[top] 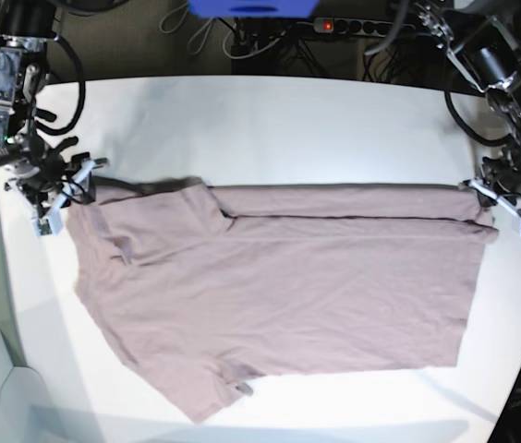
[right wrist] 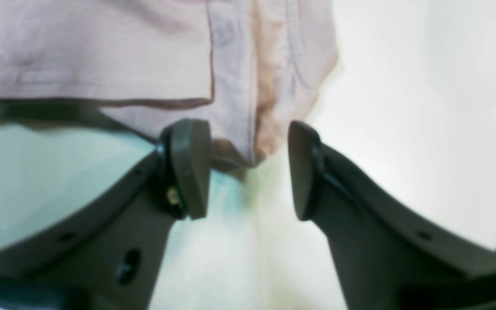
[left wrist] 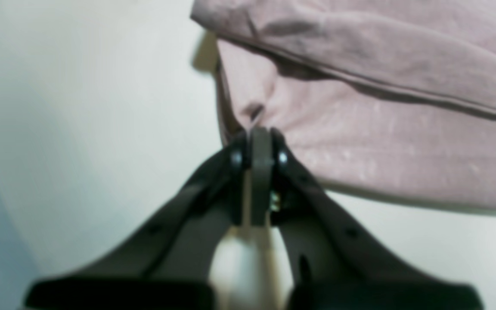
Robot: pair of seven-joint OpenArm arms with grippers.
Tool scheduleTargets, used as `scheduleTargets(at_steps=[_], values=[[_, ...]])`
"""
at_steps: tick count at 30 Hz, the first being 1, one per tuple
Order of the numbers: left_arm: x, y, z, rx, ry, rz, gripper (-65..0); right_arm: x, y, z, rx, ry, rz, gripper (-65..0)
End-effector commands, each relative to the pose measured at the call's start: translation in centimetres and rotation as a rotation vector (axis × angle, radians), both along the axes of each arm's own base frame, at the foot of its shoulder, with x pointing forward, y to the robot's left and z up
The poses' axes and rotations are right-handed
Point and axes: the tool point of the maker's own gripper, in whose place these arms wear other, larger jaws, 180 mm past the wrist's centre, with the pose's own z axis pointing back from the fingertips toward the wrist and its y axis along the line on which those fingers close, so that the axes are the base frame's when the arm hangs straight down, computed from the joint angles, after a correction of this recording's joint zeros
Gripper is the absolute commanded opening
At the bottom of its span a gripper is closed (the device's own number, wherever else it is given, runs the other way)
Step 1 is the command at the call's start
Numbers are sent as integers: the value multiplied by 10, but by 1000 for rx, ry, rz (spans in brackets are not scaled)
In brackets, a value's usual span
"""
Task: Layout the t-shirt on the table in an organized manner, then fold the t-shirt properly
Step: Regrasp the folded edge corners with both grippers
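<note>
A power strip (top: 357,26) and cables (top: 207,35) lie on dark floor.

No text, label, brand, number or sign can be read in any of the three views. The dusty mauve short-sleeved cotton t-shirt (top: 279,286) shows only plain fabric, and the smooth matte white worktop (top: 270,129) bears no marking. The blue object (top: 251,7) at the far edge of the base view shows no legible lettering, and both wrist views are too blurred to make out any print.
</note>
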Motion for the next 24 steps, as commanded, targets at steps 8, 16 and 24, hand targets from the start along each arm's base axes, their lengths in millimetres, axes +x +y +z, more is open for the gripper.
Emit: scheduleTargets(at_steps=[8, 16, 24], values=[[9, 10, 15, 27, -44, 7, -649, 7, -11, -16, 24, 37, -33, -511], [8, 10, 16, 31, -38, 6, -649, 10, -11, -6, 11, 10, -25, -650], [4, 11, 36, 89, -32, -19, -649, 12, 6, 50, -68, -120, 56, -650]])
